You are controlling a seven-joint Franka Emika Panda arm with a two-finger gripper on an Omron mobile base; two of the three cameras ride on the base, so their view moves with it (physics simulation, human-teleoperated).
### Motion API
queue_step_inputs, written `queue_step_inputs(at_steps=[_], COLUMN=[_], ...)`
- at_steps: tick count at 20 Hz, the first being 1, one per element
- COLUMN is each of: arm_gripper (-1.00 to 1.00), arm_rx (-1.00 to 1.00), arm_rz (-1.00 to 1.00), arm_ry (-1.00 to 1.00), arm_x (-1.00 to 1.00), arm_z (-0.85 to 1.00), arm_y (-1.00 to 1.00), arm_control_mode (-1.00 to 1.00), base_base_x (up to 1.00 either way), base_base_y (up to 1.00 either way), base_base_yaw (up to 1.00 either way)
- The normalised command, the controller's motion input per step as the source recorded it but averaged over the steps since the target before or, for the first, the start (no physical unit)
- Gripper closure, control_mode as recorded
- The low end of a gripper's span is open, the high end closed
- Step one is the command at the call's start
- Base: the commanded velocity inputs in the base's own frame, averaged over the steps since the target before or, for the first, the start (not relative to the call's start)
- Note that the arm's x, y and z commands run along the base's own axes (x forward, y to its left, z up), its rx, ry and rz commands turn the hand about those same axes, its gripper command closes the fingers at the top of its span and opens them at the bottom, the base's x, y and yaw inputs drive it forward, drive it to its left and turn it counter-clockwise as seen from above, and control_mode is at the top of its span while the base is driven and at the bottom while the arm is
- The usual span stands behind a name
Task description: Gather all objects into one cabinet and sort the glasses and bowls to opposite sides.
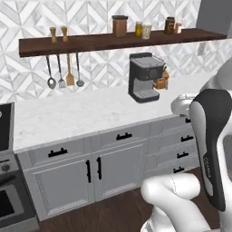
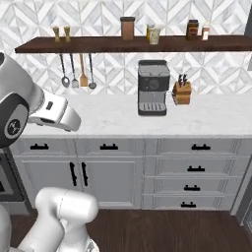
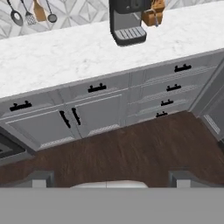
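No glasses, bowls or other small tableware are in view. A plain grey corner (image 1: pixel 214 12) at the upper right of the left base view may be the cabinet; its door and handle are out of view. In the hand view my gripper (image 3: pixel 111 178) is open, its two dark fingertips (image 3: pixel 41 178) set wide apart with nothing between them. It hangs above the dark wood floor, facing the lower cupboards and the counter. My white arm (image 1: pixel 210 145) fills the right of the left base view.
A marble counter (image 1: pixel 77 115) carries a coffee machine (image 2: pixel 152 87) and a knife block (image 2: pixel 181 92). A dark wooden shelf (image 1: pixel 113 41) holds a brown canister and jars, with utensils (image 1: pixel 63 72) hung below. Under the counter are double doors (image 3: pixel 70 118) and drawers (image 3: pixel 175 87). A stove (image 1: pixel 5 181) stands left.
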Motion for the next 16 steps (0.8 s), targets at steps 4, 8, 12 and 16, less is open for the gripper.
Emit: queue_step_inputs(at_steps=[4, 8, 12, 16], arm_gripper=[-1.00, -1.00, -1.00, -1.00], arm_rx=[0.00, 0.00, 0.00, 0.00], arm_rz=[0.00, 0.00, 0.00, 0.00], arm_ry=[0.00, 0.00, 0.00, 0.00], arm_x=[0.00, 0.00, 0.00, 0.00], arm_z=[0.00, 0.00, 0.00, 0.00], arm_y=[0.00, 0.00, 0.00, 0.00], arm_control_mode=[1.00, 1.00, 1.00, 1.00], base_base_x=[0.44, 0.43, 0.41, 0.46], base_base_y=[-0.94, -0.80, -0.54, -0.27], base_base_yaw=[0.42, 0.33, 0.11, 0.02])
